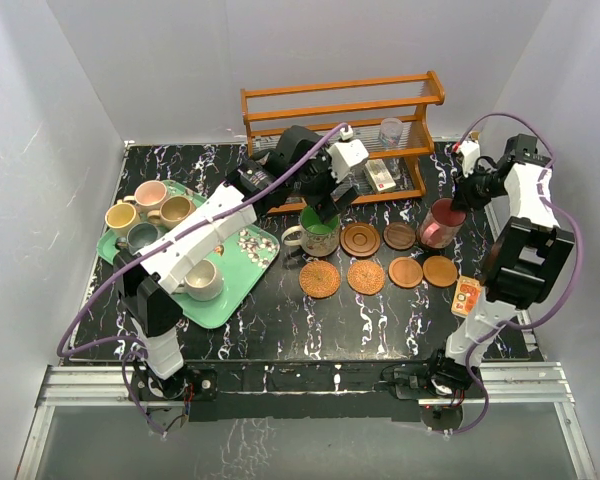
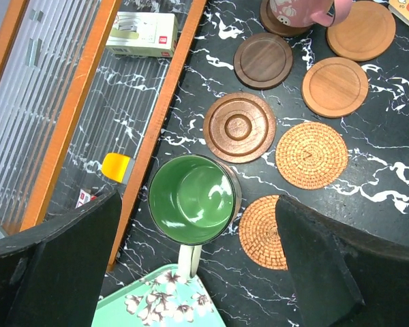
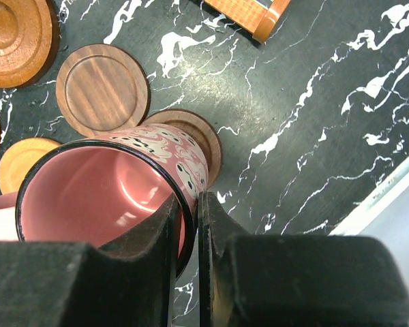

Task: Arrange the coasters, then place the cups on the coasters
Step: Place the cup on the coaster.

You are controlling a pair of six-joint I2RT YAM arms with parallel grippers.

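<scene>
**Inspector:** Which step is in hand?

**Assessor:** Cups onto coasters. The discs appear already laid out in two rows at mid-frame of the overhead view. The left gripper [image 2: 198, 203] hangs over the green glazed ceramic mug [image 2: 193, 194] with its jaws spread wide on either side, touching nothing, so it is released. That mug stands upright on the black white-veined marble counter [image 1: 280, 320], just beside a woven orange-brown round coaster [image 2: 259, 231]. Whether a disc lies beneath it cannot be told.

**Inspector:** And the right side?

**Assessor:** The right gripper [image 3: 189, 211] has its jaws clenched on the rim wall of the pink patterned mug [image 3: 102, 197], one inside and one outside. The mug is tilted, its base over a dark brown smooth wooden coaster [image 3: 198, 136] at the right end of the upper row.

**Inspector:** What does the next move call for?

**Assessor:** In my judgement, the right arm must level the mug and seat it square before letting go. The left arm must rise clear without clipping the green rim. It then goes to the teal flowered tray [image 1: 250, 262] at the left of the frame, where further mugs [image 1: 202, 280] stand.

**Inspector:** Any markings?

**Assessor:** A white carton with a red patch [image 2: 140, 34] sits on the orange wooden rack [image 1: 340, 105]. A small orange card [image 1: 467, 295] lies at lower right. The print on both is too small to read.
</scene>
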